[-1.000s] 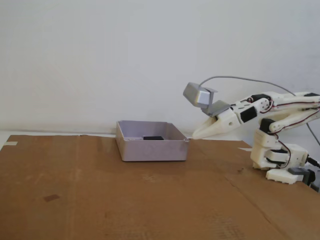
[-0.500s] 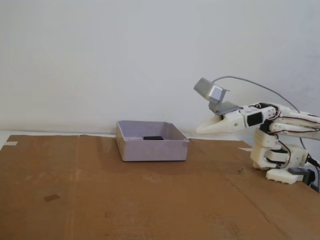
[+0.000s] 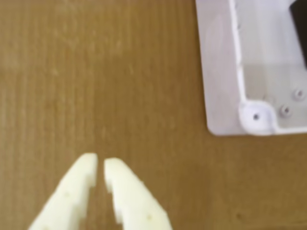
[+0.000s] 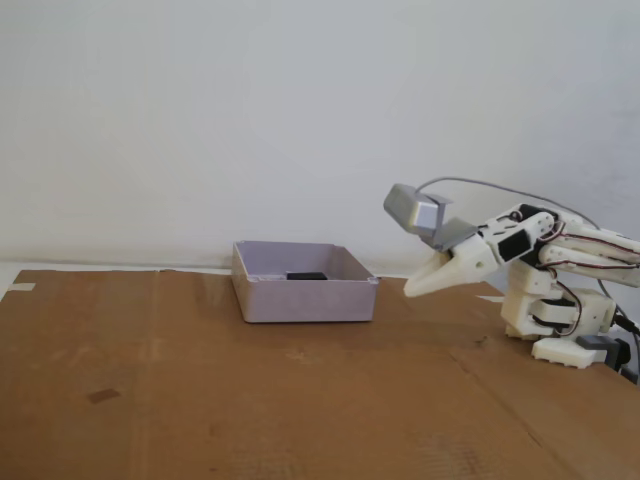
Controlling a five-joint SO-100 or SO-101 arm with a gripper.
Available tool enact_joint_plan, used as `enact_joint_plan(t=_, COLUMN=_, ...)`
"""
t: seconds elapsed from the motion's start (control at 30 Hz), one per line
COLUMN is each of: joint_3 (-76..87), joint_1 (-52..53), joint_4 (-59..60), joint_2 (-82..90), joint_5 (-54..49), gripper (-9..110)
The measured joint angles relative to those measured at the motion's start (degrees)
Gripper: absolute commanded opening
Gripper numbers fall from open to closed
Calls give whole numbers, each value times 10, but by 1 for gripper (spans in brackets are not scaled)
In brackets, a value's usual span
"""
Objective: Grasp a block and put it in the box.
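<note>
A pale lilac open box [image 4: 300, 288] stands on the brown cardboard surface, left of the arm in the fixed view. Its corner shows at the top right of the wrist view [image 3: 225, 91]. A dark block [image 4: 306, 276] lies inside the box; a dark patch of it shows at the right edge of the wrist view [image 3: 300, 24]. My white gripper [image 4: 412, 291] hangs in the air to the right of the box, pointing left and down. In the wrist view my gripper [image 3: 101, 164] has its fingertips almost together with nothing between them.
The arm's white base [image 4: 565, 325] stands at the right on the cardboard [image 4: 250, 400]. A small dark mark [image 4: 103, 396] lies at the front left. A white wall rises behind the table.
</note>
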Motion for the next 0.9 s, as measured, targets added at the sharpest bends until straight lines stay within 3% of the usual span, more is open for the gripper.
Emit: enact_joint_plan(t=0.9, joint_3=0, joint_1=0, joint_4=313, joint_2=20, joint_5=-6, gripper=0)
